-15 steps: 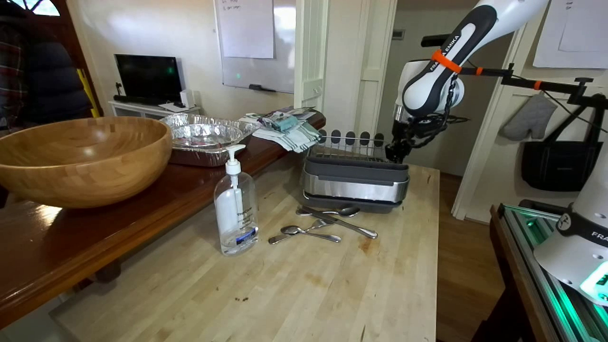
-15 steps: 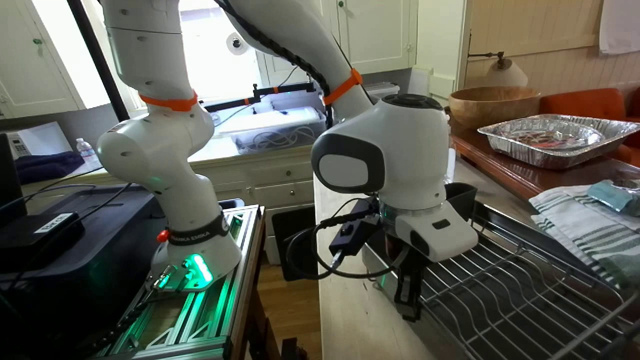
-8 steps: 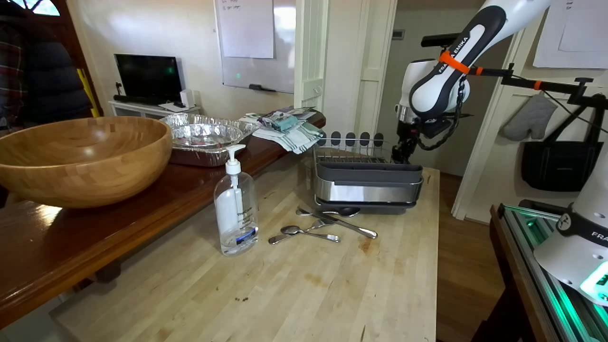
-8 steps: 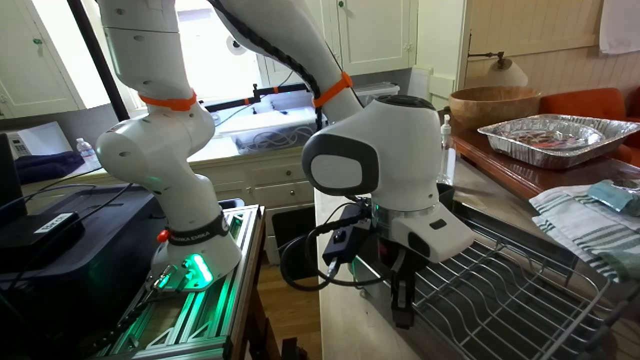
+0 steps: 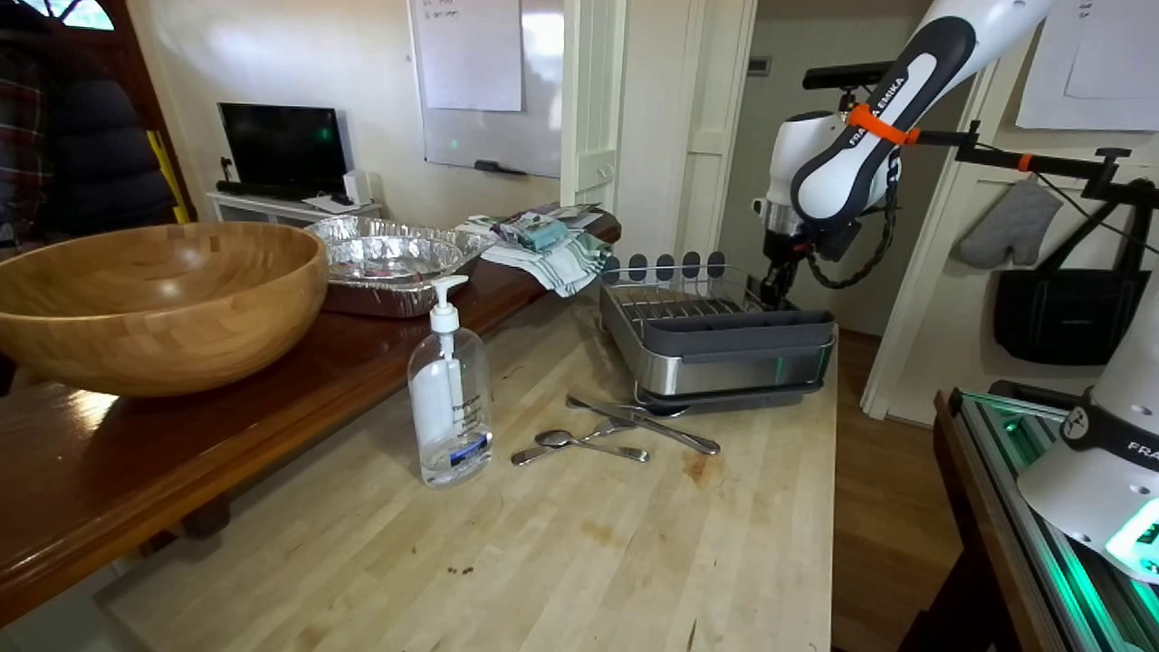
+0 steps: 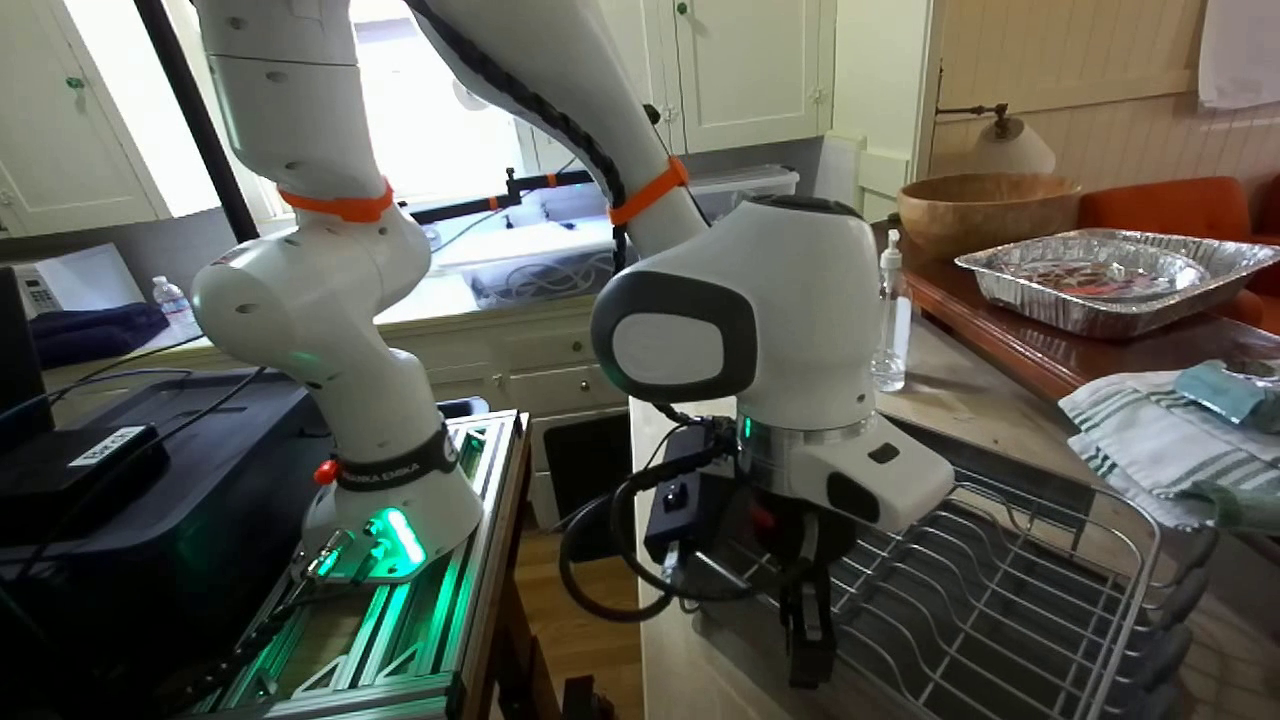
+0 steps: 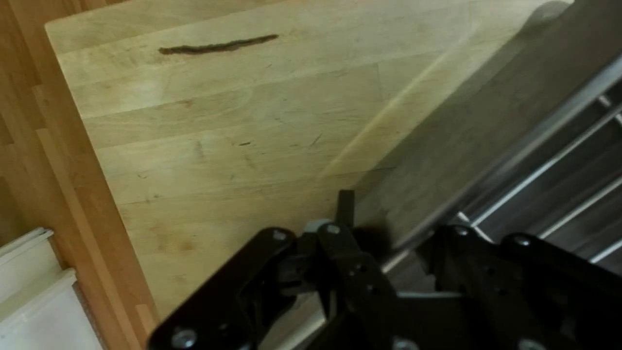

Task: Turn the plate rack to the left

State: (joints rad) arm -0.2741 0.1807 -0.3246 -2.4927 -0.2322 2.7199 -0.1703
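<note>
The plate rack (image 5: pixel 665 374) is a silver-grey wire rack on a solid tray, with dark-tipped prongs and a dark grey caddy at its near end. It stands at an angle on the wooden table, near the table edge. Its wires fill the lower right in an exterior view (image 6: pixel 985 600). My gripper (image 5: pixel 774 288) is at the rack's long side, pointing down, and shows in an exterior view (image 6: pixel 808 640). In the wrist view the fingers (image 7: pixel 391 228) are apart, one outside and one inside the rack's rim (image 7: pixel 491 170). Whether either finger touches the rim is unclear.
Loose utensils (image 5: pixel 625 433) lie by the rack's near corner. A soap bottle (image 5: pixel 450 407) stands left of them. A raised dark counter holds a wooden bowl (image 5: pixel 163 308), foil trays (image 5: pixel 389 249) and striped towels (image 5: pixel 552 263). The table edge (image 5: pixel 834 471) drops to the floor.
The rack has slid right and rotated in an exterior view, so its long side now shows. My gripper has moved right along with it. The soap bottle has come into view behind the arm.
</note>
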